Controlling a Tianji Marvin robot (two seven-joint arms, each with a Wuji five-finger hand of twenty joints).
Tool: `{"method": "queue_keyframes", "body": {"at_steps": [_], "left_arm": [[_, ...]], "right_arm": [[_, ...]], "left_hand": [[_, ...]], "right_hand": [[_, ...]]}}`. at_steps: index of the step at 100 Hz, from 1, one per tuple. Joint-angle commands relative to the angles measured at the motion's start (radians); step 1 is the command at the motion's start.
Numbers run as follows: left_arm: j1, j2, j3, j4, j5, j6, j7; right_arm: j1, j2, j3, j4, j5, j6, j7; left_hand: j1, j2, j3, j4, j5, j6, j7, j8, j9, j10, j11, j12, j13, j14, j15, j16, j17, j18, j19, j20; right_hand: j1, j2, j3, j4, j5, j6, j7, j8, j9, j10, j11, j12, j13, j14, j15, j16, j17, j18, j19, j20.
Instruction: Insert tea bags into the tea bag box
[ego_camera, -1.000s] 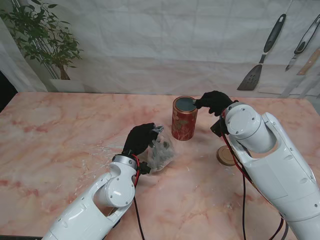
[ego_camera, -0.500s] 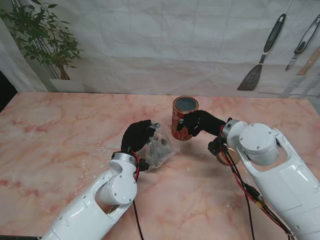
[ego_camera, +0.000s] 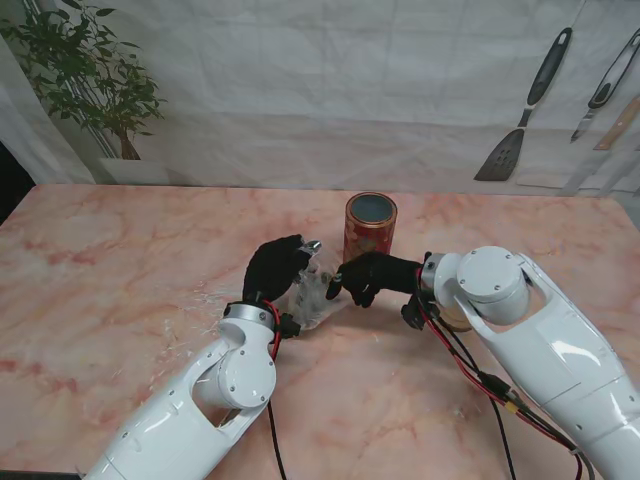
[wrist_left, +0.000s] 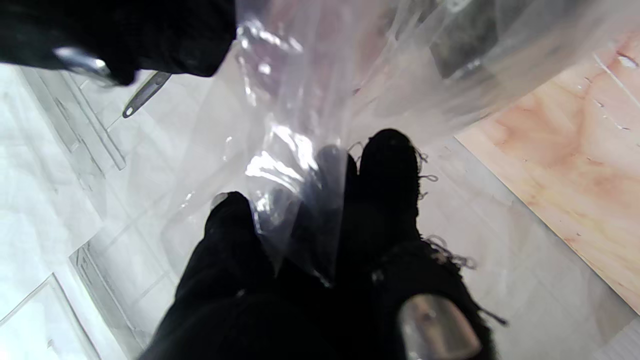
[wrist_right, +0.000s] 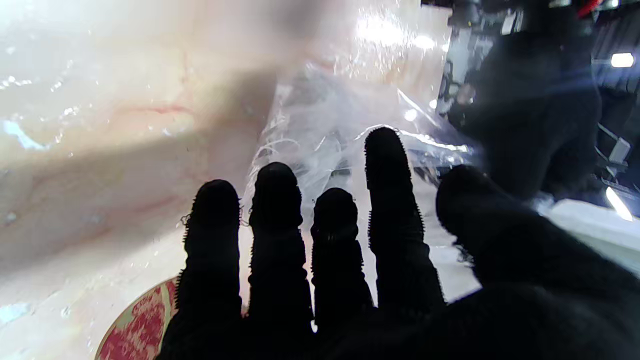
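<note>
On the pink marble bench (ego_camera: 120, 270), seen from the stand, a red tea bag box (ego_camera: 370, 232) stands upright and open-topped, a little right of centre and toward the far side. The left hand (ego_camera: 274, 270) has its fingers closed on a clear plastic bag (ego_camera: 312, 298) holding dark tea bags, just near and left of the box. The right hand (ego_camera: 372, 277) reaches across in front of the box, fingertips at the bag's right edge; whether they grip it cannot be told. A round wooden lid (ego_camera: 455, 318) lies partly hidden behind the right forearm.

Along the left wrist view, the fingers (wrist_left: 387, 175) pinch folds of the bag (wrist_left: 350, 75).

Along the right wrist view, 4 fingers (wrist_right: 382, 165) and the thumb stretch out apart toward the crumpled bag (wrist_right: 325, 125), with the box rim (wrist_right: 135, 325) beside the palm.
</note>
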Motion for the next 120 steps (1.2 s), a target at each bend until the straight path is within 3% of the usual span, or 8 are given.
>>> {"method": "queue_keyframes", "body": {"at_steps": [1,58,82,89,94,101,103,120], "left_arm": [[0.003,-0.008,0.005,-0.005,-0.006,-0.015,-0.009],[0.071,0.023,0.005,-0.055,-0.021,-0.211,-0.075],[0.061,0.013,0.014,-0.038,-0.072,-0.29,-0.069],[0.059,0.011,0.017,-0.035,-0.073,-0.297,-0.062],[0.057,0.01,0.018,-0.033,-0.077,-0.304,-0.062],[0.056,0.009,0.018,-0.029,-0.086,-0.314,-0.063],[0.056,0.008,0.018,-0.028,-0.089,-0.317,-0.063],[0.054,0.006,0.018,-0.023,-0.098,-0.325,-0.062]], "right_arm": [[0.015,0.0,-0.009,0.005,-0.006,0.007,0.014],[0.023,-0.012,-0.043,0.022,-0.049,0.065,-0.05],[0.05,-0.005,-0.092,0.018,-0.11,0.112,-0.049],[0.06,-0.003,-0.114,0.013,-0.138,0.129,-0.053],[0.07,-0.001,-0.129,0.014,-0.151,0.132,-0.05],[0.079,0.001,-0.145,0.015,-0.166,0.13,-0.047],[0.082,0.001,-0.15,0.016,-0.17,0.128,-0.047],[0.091,0.001,-0.166,0.026,-0.174,0.113,-0.045]], "left_hand": [[0.063,0.055,0.006,0.037,0.012,0.1,0.083,0.014,0.024,-0.041,0.015,-0.006,0.168,0.162,0.374,0.002,-0.121,-0.157,0.301,0.018],[0.066,0.054,0.006,0.038,0.013,0.106,0.081,0.011,0.027,-0.037,0.007,-0.01,0.167,0.166,0.366,-0.008,-0.123,-0.15,0.296,0.018],[0.067,0.052,0.005,0.037,0.013,0.106,0.081,0.01,0.023,-0.03,-0.012,-0.016,0.168,0.17,0.316,-0.034,-0.13,-0.093,0.263,0.0],[0.066,0.053,0.005,0.037,0.013,0.106,0.081,0.01,0.021,-0.029,-0.017,-0.018,0.167,0.17,0.309,-0.038,-0.132,-0.088,0.259,-0.003],[0.067,0.052,0.005,0.037,0.013,0.106,0.081,0.01,0.022,-0.029,-0.021,-0.019,0.167,0.17,0.302,-0.042,-0.133,-0.081,0.254,-0.007],[0.068,0.053,0.006,0.037,0.012,0.105,0.08,0.01,0.021,-0.026,-0.025,-0.02,0.167,0.17,0.298,-0.044,-0.133,-0.076,0.253,-0.01],[0.068,0.052,0.006,0.037,0.012,0.105,0.08,0.01,0.022,-0.027,-0.026,-0.02,0.167,0.171,0.297,-0.044,-0.133,-0.074,0.252,-0.011],[0.067,0.053,0.005,0.037,0.012,0.105,0.08,0.01,0.022,-0.033,-0.027,-0.02,0.168,0.171,0.293,-0.047,-0.134,-0.065,0.251,-0.017]], "right_hand": [[0.018,0.025,-0.036,-0.017,-0.03,-0.049,0.013,-0.025,0.022,-0.021,0.037,0.023,0.031,-0.019,0.03,0.016,0.001,-0.019,0.038,0.017],[0.014,0.011,-0.047,-0.034,-0.101,-0.157,0.025,-0.053,0.14,-0.059,0.075,0.064,0.141,-0.033,0.091,0.052,0.071,-0.011,0.112,0.047],[0.004,-0.094,0.023,-0.072,-0.036,-0.166,0.097,-0.073,0.242,-0.089,0.098,0.075,0.232,-0.043,0.135,0.058,0.138,-0.004,0.155,0.062],[-0.048,-0.13,0.065,-0.082,-0.004,-0.159,0.097,-0.08,0.26,-0.092,0.104,0.073,0.247,-0.043,0.146,0.052,0.151,0.0,0.161,0.065],[-0.098,-0.161,0.115,-0.087,0.021,-0.152,0.074,-0.06,0.268,-0.098,0.106,0.071,0.255,-0.047,0.151,0.047,0.158,0.0,0.162,0.066],[-0.156,-0.206,0.181,-0.051,0.038,-0.136,0.032,-0.004,0.269,-0.104,0.107,0.07,0.259,-0.052,0.154,0.042,0.166,0.0,0.162,0.067],[-0.177,-0.218,0.201,-0.026,0.041,-0.131,0.006,0.052,0.269,-0.106,0.107,0.07,0.261,-0.053,0.155,0.041,0.167,0.0,0.162,0.067],[-0.21,-0.279,0.168,-0.05,0.028,-0.102,-0.014,0.072,0.259,-0.115,0.106,0.074,0.259,-0.064,0.153,0.039,0.173,-0.006,0.161,0.065]]}}
